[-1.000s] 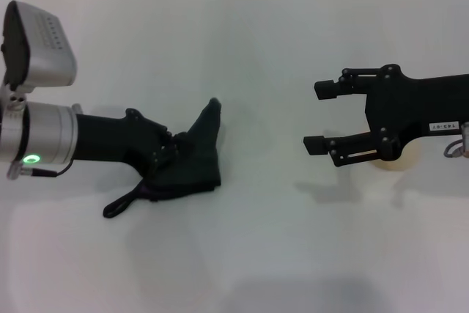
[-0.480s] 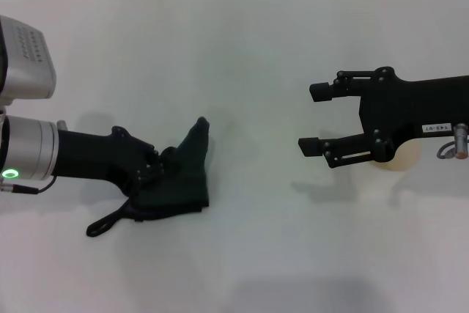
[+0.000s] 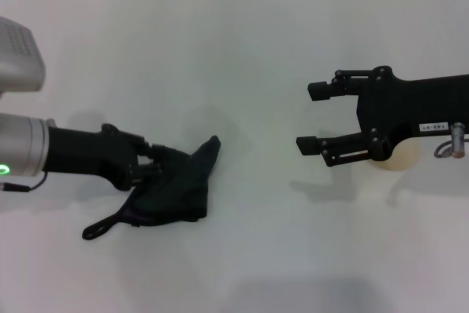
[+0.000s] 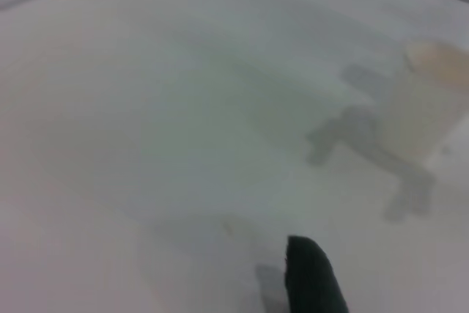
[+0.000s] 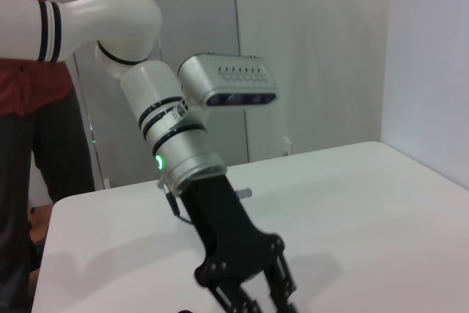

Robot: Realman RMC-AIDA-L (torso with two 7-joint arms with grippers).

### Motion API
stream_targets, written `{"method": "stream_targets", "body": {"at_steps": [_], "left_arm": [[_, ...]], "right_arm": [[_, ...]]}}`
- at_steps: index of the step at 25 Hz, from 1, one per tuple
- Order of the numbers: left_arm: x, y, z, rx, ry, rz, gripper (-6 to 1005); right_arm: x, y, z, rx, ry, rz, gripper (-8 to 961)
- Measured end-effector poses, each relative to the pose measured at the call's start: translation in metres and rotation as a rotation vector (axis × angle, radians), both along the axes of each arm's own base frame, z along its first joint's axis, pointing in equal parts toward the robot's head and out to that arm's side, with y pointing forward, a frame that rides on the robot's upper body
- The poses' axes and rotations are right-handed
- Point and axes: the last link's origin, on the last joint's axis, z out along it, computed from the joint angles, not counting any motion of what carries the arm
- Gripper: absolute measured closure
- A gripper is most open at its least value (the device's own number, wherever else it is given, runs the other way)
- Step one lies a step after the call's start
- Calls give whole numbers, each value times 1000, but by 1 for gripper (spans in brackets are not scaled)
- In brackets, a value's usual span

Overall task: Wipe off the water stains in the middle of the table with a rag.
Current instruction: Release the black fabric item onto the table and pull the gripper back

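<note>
Low on the left of the white table (image 3: 242,49), my left gripper (image 3: 167,157) is opening on the black rag (image 3: 176,190). The rag lies spread on the surface, its loop strap (image 3: 99,226) trailing toward the near side. Its dark tip (image 4: 311,278) pokes into the left wrist view. The right wrist view shows the left gripper (image 5: 253,295) from the far side. My right gripper (image 3: 309,117) hovers open at the right, holding nothing. The water stains are hidden or out of view.
A pale paper cup (image 3: 399,157) stands right behind the right gripper's body and appears blurred in the left wrist view (image 4: 425,97). A person in a red shirt (image 5: 29,64) stands beyond the table's left end.
My left gripper has pulled back slightly to the left, shifting the rag a little with it, and is now opening. The right gripper has crept slightly left and stays open.
</note>
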Motion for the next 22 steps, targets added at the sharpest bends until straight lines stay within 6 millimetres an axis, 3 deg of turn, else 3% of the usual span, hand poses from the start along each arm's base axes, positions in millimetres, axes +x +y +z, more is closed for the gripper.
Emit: {"method": "stream_targets", "body": {"at_steps": [8,15,22], "left_arm": [[11,-2,12,4,-10,-36,448],[27,-8,26,-53,-39,-94,302],[34,-23,55,-77,-95,-136,167]], "right_arm": [[0,1,1,7,1,-3,124],[6,4,8,30,3,-28,124],[23,4,19,30,4,-76,124]]}}
